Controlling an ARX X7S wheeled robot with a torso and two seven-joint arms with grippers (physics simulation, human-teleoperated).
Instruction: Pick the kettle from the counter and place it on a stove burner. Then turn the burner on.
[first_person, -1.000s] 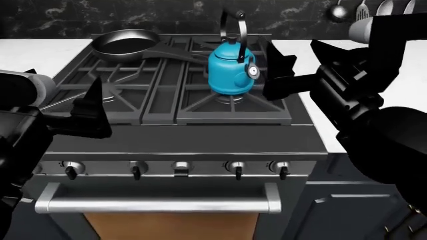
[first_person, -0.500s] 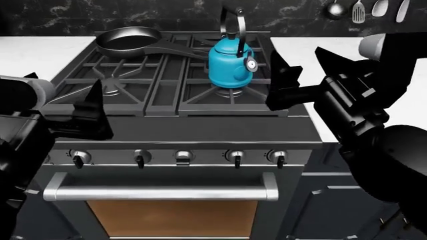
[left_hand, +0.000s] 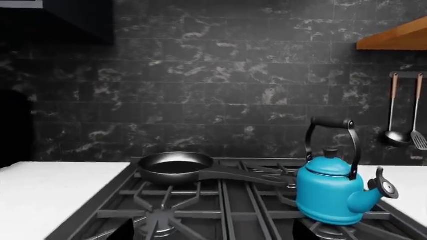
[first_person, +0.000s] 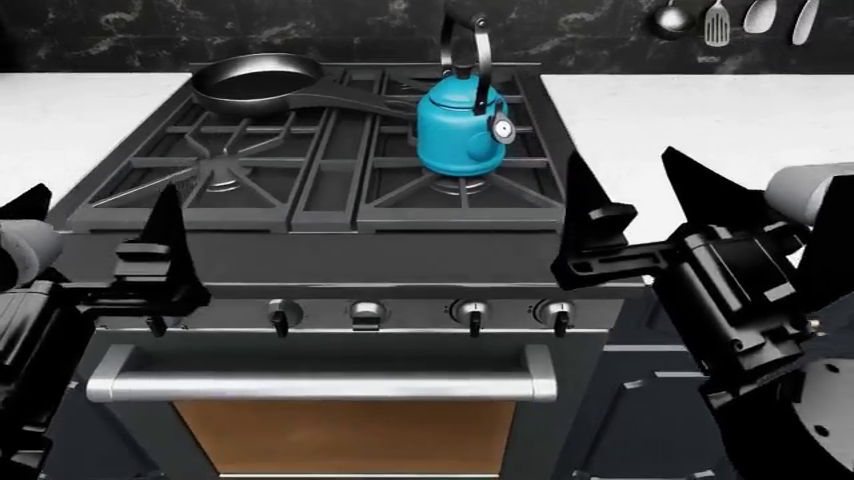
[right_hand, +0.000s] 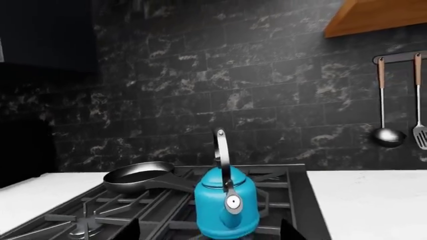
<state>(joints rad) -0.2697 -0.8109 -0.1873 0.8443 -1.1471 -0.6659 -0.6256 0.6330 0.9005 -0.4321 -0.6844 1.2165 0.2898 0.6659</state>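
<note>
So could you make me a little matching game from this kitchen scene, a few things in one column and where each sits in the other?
Things:
1. kettle
2. frying pan
3. ladle
4. knobs

Places:
A. hanging on the dark wall
B. on the far left burner
C. along the stove's front panel
D. on the near right stove burner

Pairs: 1-D, 2-B, 3-A, 4-C
</note>
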